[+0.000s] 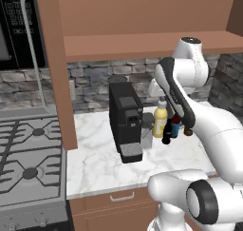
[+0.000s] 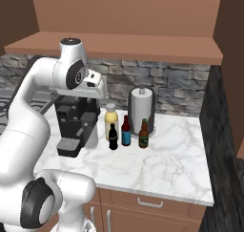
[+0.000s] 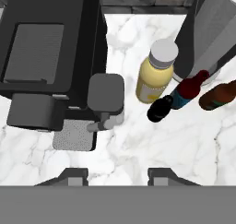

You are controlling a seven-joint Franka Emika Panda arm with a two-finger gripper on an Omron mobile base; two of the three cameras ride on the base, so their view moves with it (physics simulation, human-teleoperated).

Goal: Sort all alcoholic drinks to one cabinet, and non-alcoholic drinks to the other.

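While the arm crosses the left base view, the yellow bottle (image 1: 160,120), the black cola bottle (image 1: 166,134) and the blue bottle (image 1: 175,126) stand clustered on the marble counter (image 1: 95,163) right of the coffee machine (image 1: 125,120). From the right base view, the yellow bottle, cola bottle, blue bottle and brown bottle (image 2: 143,134) stand in a row before the paper towel roll (image 2: 142,108), under the open cabinet shelf (image 2: 119,44). In the hand view, the gripper (image 3: 117,176) hangs high above the counter with its jaws apart, the four bottles up to the right.
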